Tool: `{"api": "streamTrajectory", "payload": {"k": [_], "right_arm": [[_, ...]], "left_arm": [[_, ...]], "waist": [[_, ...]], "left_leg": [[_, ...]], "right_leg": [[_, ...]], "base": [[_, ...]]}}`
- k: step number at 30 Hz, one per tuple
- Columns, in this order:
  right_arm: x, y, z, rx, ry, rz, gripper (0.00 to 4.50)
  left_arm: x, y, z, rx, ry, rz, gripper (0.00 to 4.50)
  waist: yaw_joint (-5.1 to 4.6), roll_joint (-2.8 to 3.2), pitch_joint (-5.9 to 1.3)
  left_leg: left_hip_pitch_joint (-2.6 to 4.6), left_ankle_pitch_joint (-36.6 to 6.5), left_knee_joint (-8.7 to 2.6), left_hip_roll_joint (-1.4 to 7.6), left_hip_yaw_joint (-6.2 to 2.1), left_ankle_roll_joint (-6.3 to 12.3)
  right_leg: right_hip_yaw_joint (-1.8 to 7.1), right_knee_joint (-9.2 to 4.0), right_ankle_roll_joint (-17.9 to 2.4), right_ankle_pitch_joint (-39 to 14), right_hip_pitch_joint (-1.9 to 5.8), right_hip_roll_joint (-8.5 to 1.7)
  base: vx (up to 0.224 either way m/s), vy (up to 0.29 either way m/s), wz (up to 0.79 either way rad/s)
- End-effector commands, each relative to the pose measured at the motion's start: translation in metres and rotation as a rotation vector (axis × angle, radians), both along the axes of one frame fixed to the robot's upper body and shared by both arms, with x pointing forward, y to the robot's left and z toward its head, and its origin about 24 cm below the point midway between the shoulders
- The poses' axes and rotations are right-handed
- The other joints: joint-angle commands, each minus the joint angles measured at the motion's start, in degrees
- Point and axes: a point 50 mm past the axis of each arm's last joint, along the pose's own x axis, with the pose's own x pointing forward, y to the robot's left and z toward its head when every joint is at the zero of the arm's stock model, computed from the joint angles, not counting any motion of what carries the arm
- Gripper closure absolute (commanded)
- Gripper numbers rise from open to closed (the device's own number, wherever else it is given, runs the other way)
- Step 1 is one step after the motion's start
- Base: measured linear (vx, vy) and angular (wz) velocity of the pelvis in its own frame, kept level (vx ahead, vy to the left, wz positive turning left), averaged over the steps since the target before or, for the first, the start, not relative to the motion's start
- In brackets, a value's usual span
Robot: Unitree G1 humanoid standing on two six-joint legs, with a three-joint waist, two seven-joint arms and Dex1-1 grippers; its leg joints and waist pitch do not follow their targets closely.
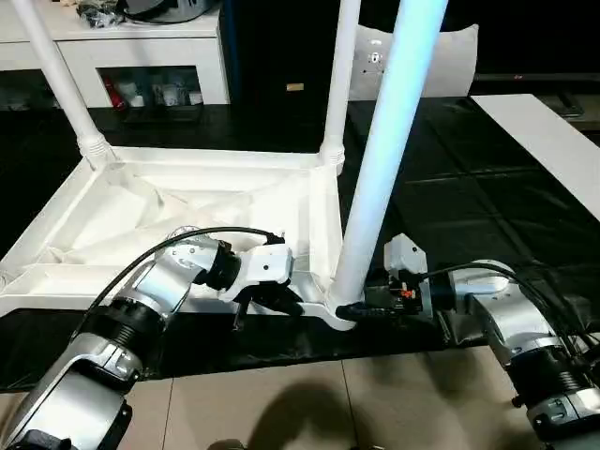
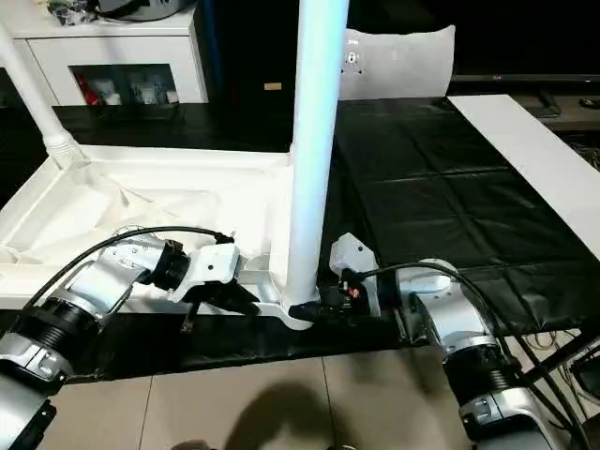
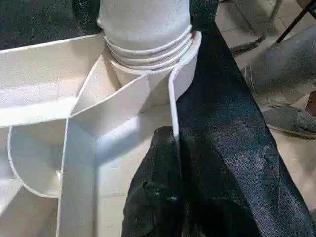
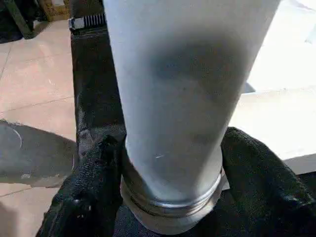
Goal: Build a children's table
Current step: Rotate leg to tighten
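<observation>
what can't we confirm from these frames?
- Near leg: top cut off by the upper edge in both eye views.
- Its seating in the tabletop corner socket: hidden inside the socket in both wrist views.
- Fourth leg: cannot tell where it is.

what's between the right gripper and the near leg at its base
Nothing visible. The right gripper has a black finger on each side of the near leg just above the corner socket, with no other object in between.
</observation>
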Motion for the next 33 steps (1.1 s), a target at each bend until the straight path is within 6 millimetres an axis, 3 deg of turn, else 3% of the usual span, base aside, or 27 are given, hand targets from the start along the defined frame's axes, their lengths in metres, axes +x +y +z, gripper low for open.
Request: {"api": "streamTrajectory", "payload": {"k": [1,6,7,11,14,16,17,22,24,25,29,33], "right_arm": [[-0.002,0.007,0.001,0.038,0.036,0.016,1.8],[-0.004,0.017,0.001,0.12,0.087,-0.048,1.83],[-0.002,0.023,-0.001,0.119,0.083,-0.101,1.83],[0.004,0.036,-0.005,0.118,0.077,-0.213,1.9],[0.019,0.059,-0.007,0.152,0.097,-0.405,1.91],[0.023,0.065,-0.009,0.139,0.088,-0.461,1.91],[0.028,0.071,-0.011,0.119,0.072,-0.539,1.91],[0.038,0.079,-0.014,0.101,0.072,-0.691,1.91],[0.039,0.082,-0.012,0.117,0.072,-0.695,1.35],[0.04,0.084,-0.009,0.139,0.056,-0.694,1.21],[0.039,0.077,-0.009,0.153,0.044,-0.688,0.83],[0.034,0.061,-0.008,0.147,-0.021,-0.639,0.47]], "left_arm": [[-0.001,-0.004,0.001,0.011,-0.001,-0.021,4.5],[-0.001,-0.012,0.003,-0.091,0.02,0.106,4.5],[-0.002,-0.017,0.003,-0.123,0.02,0.158,4.5],[-0.002,-0.029,0.003,-0.163,0.014,0.26,4.5],[0.004,-0.048,0.004,-0.222,0.003,0.465,4.5],[0.007,-0.053,0.005,-0.24,-0.009,0.537,4.5],[0.012,-0.061,0.006,-0.27,-0.035,0.63,4.5],[0.016,-0.073,0.008,-0.286,-0.076,0.722,4.5],[0.015,-0.075,0.009,-0.286,-0.078,0.727,4.5],[0.014,-0.076,0.01,-0.283,-0.081,0.723,4.5],[0.013,-0.071,0.008,-0.262,-0.092,0.708,4.5],[0.011,-0.064,0.004,-0.234,-0.092,0.661,4.5]], "waist": [[-0.15,-0.19,-4.14],[-0.07,-0.09,-4.13],[-0.44,-0.21,-4.12],[-1.22,-0.42,-3.68],[-2.87,-0.5,-3.63],[-3.26,-0.52,-3.71],[-3.86,-0.77,-3.81],[-4.13,-0.63,-4.11],[-4.0,-0.67,-4.12],[-3.85,-0.33,-4.26],[-3.5,-0.29,-4.49],[-3.16,-0.24,-4.43]], "left_leg": [[-0.19,-13.6,-4.11,0.86,0.81,3.2],[-0.28,-13.0,-4.17,1.03,0.67,2.83],[-0.23,-13.5,-4.28,1.14,0.68,2.5],[-0.18,-15.7,-4.26,0.55,0.57,1.54],[-0.35,-16.2,-4.18,0.35,0.39,0.72],[-0.31,-16.3,-4.1,0.21,0.37,0.95],[-0.67,-15.6,-4.02,0.14,0.38,1.7],[-0.54,-13.7,-3.8,0.04,0.67,3.32],[-0.52,-12.8,-3.83,0.19,0.78,3.8],[-0.71,-12.0,-3.86,0.25,0.76,3.92],[-0.91,-9.2,-3.82,0.4,0.78,4.43],[-0.76,-9.4,-3.85,0.53,0.85,4.79]], "right_leg": [[2.57,-4.37,-8.7,-23.0,3.38,-2.77],[2.58,-4.12,-9.3,-21.7,3.48,-2.88],[2.64,-3.99,-9.4,-21.9,3.43,-2.85],[2.19,-5.04,-6.4,-29.2,3.17,-2.83],[1.84,-5.37,-5.1,-31.3,3.06,-2.76],[1.73,-5.68,-4.7,-31.6,3.1,-2.76],[1.68,-5.67,-4.8,-30.3,3.21,-2.67],[1.9,-5.58,-6.0,-27.0,2.98,-2.66],[2.03,-5.4,-6.7,-25.0,2.98,-2.6],[2.12,-5.15,-7.1,-23.3,3.16,-2.64],[2.33,-4.25,-9.4,-16.8,3.52,-2.56],[2.39,-4.15,-10.4,-15.6,3.52,-2.59]], "base": [[0.0,0.0,0.0],[0.0,0.0,0.0],[0.0,0.0,0.0],[0.0,0.0,0.0],[0.0,0.0,0.0],[0.0,0.0,0.0],[0.0,0.0,0.0],[0.0,0.0,0.0],[0.0,0.0,0.0],[0.0,0.0,0.0],[0.0,0.0,0.0],[0.0,0.0,0.0]]}}
